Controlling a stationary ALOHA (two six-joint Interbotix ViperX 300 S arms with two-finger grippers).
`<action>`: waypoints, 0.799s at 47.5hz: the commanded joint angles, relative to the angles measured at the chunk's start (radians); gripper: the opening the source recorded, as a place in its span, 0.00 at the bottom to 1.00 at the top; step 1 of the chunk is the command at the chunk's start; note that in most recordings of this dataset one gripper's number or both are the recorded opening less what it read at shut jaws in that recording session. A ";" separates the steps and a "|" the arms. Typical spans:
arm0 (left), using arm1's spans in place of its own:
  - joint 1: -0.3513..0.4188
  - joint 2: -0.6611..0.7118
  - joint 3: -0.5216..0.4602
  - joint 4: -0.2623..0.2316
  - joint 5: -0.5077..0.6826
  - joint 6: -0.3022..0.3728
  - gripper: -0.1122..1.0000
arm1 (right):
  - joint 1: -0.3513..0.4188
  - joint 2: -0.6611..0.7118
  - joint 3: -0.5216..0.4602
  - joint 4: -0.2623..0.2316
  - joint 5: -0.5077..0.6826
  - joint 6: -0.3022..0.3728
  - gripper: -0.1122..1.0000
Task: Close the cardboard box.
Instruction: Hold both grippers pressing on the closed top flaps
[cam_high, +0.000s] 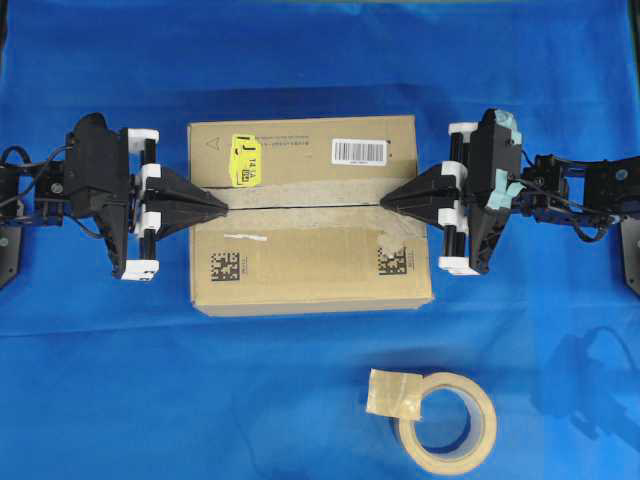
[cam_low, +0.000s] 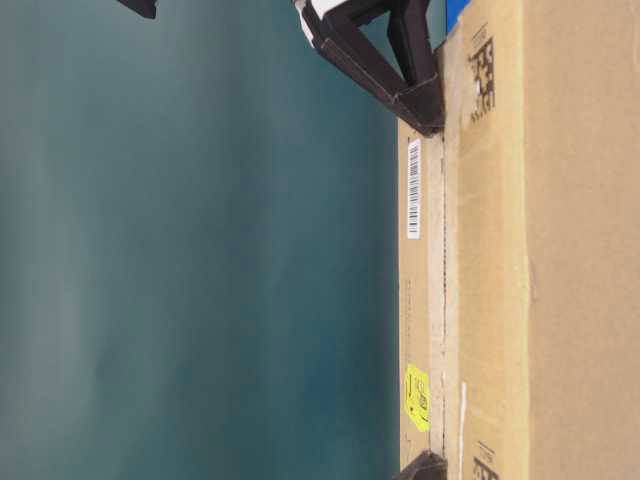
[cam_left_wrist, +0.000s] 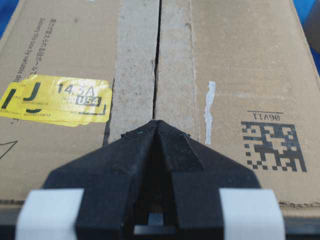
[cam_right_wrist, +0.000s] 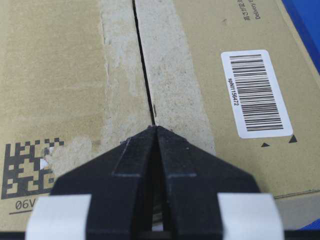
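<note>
Blue table cover (cam_high: 300, 400): open room all round. Cardboard box (cam_high: 310, 255): centred, flaps down, seam narrow. Left gripper (cam_high: 222, 207), right gripper (cam_high: 385, 200): fingers pressed together, tips at opposite seam ends. Tape roll (cam_high: 445, 420): well apart, near front edge.

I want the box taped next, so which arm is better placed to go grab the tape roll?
Probably the right. The tape roll lies in front of the cardboard box, toward the right gripper. The left gripper sits at the opposite end of the seam. Both are shut, tips on the seam.
</note>
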 joint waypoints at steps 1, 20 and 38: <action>0.000 0.003 -0.014 -0.002 -0.005 0.002 0.10 | -0.005 -0.005 -0.009 0.003 -0.005 0.000 0.10; 0.000 0.005 -0.015 -0.002 -0.005 -0.003 0.10 | -0.005 -0.005 -0.008 0.003 -0.005 0.000 0.10; 0.000 0.005 -0.015 -0.002 -0.005 -0.008 0.10 | -0.005 -0.003 -0.008 0.003 -0.005 0.000 0.10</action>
